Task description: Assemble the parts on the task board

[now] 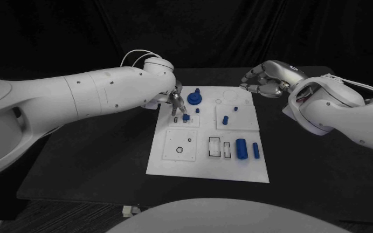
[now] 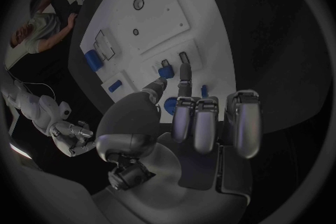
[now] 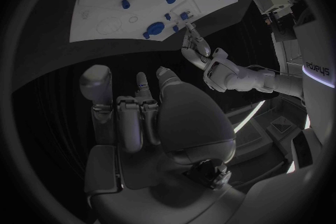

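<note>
The task board (image 1: 208, 160) is lying in the middle of the black table (image 1: 93, 163), carrying the blue parts (image 1: 242, 149). The left hand (image 1: 175, 101) is reaching over the board's far left corner, one finger and the thumb stretching down beside a small blue part (image 1: 186, 117) standing there, the other fingers curling in; whether they are touching it I cannot tell. The right hand (image 1: 267, 80) is hovering beyond the board's far right corner, off the board, fingers curling inward around nothing.

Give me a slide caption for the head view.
Left robot hand reaches over blue parts on the white board; right robot hand waits aside.
</note>
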`<move>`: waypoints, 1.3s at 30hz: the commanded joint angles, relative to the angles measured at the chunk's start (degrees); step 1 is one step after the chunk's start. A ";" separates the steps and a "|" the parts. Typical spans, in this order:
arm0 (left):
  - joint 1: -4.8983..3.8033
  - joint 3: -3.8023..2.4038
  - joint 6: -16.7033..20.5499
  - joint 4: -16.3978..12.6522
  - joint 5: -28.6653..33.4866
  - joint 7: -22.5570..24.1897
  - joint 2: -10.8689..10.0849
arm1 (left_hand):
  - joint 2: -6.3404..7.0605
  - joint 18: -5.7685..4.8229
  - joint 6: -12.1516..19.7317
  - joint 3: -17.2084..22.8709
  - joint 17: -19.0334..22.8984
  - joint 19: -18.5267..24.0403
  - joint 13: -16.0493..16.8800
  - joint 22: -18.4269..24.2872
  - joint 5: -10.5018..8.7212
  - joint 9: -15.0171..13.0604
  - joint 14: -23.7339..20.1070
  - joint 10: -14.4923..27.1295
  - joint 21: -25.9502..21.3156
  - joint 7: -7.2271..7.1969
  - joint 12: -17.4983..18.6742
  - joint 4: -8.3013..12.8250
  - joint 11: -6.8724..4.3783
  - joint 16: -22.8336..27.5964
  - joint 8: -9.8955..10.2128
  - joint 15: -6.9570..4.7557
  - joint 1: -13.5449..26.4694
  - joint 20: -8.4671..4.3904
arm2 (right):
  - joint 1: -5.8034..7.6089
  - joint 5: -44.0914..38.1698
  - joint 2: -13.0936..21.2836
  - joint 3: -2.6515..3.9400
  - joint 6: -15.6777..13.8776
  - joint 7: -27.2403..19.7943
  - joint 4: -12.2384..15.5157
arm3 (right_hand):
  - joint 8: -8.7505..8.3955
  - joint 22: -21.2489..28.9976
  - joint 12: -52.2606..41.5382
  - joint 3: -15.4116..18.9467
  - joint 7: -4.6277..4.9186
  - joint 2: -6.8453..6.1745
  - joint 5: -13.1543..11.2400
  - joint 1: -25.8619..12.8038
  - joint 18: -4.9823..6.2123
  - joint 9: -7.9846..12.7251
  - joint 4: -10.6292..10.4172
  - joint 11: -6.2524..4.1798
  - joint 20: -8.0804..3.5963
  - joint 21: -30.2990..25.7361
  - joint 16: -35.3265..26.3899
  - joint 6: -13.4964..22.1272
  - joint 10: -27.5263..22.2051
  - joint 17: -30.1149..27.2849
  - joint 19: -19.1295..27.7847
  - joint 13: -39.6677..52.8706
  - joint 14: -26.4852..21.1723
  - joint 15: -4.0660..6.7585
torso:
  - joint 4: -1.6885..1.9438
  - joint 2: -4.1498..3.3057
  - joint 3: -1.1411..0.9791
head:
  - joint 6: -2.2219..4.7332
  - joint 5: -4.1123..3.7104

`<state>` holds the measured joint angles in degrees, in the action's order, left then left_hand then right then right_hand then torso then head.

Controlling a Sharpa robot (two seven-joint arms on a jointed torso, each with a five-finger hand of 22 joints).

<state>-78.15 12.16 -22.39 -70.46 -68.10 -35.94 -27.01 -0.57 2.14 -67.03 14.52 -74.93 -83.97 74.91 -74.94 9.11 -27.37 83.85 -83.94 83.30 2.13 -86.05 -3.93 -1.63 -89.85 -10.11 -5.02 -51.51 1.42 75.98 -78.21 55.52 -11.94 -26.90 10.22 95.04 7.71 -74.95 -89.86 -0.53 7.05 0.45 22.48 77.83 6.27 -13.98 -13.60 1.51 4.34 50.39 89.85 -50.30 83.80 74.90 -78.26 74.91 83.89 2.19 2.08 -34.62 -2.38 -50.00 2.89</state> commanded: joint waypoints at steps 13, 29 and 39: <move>-0.09 -0.03 12.31 -8.82 10.96 12.54 -12.06 | -0.75 -0.49 18.70 -4.21 -15.07 -2.25 14.43 -10.99 5.10 -22.06 6.15 -5.53 1.11 1.15 -3.18 -3.84 0.67 -0.15 -15.62 0.84 -3.49 0.79 | -0.31 -9.15 -4.75 0.05 0.90 6.83 0.58 | -0.35 -8.32 -0.14 2.09 -0.24 -1.98 -1.12 0.25 -1.13 -0.22 1.68 0.07 -0.55 10.24 0.15 -0.29 6.20 15.10 -4.50 15.09 6.11 0.04 | -0.02 -0.04 0.07 | 0.00 0.12; -0.91 -0.02 11.31 -14.20 12.77 17.05 -21.72 | -0.11 -0.80 28.39 -4.58 -15.07 -2.97 15.09 -12.06 10.80 -26.66 6.15 -6.06 2.09 2.72 -3.95 -1.70 1.86 -0.15 -20.01 1.85 -10.11 1.67 | -1.95 -13.51 -18.79 0.07 9.90 12.69 -2.85 | 2.95 -8.70 -0.14 -0.38 -0.29 -3.49 1.90 -0.93 -1.50 -5.85 4.04 -0.10 -0.95 12.99 0.15 3.82 6.20 15.10 -5.51 15.09 6.11 0.35 | 0.19 -0.19 0.46 | 0.00 -0.12; -0.90 -0.01 14.72 -13.44 12.81 20.41 -22.51 | -0.24 -1.02 30.97 -3.65 -15.07 -3.50 15.09 -12.70 13.09 -26.68 6.15 -6.06 2.90 3.24 -3.95 -0.73 2.25 -0.15 -20.92 2.21 -11.81 2.06 | -2.80 -13.62 -22.86 0.07 12.91 14.26 -4.81 | 10.22 -8.70 -0.14 -1.93 0.14 -4.04 0.79 -2.68 -1.61 -13.35 5.53 0.66 -0.29 13.19 0.15 10.11 6.20 15.10 -5.67 15.09 6.11 -0.17 | 0.56 -0.52 1.32 | 0.00 -1.36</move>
<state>-78.95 12.18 -9.55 -83.95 -56.08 -18.78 -49.59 -0.77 2.14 -36.42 10.85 -74.91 -84.03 74.90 -74.92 21.80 -54.02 84.05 -84.03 85.98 5.53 -89.81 -4.87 0.12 -89.85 -30.76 -3.14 -63.02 3.14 73.41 -90.81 32.96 -11.92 -16.50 21.98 90.65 17.41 -74.92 -89.86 -2.33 7.18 -3.68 23.08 75.58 5.35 -26.80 -8.13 1.74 3.88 63.46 89.85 -40.68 84.02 74.94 -83.83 74.90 83.89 2.20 2.50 -34.99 -1.47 -50.00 2.08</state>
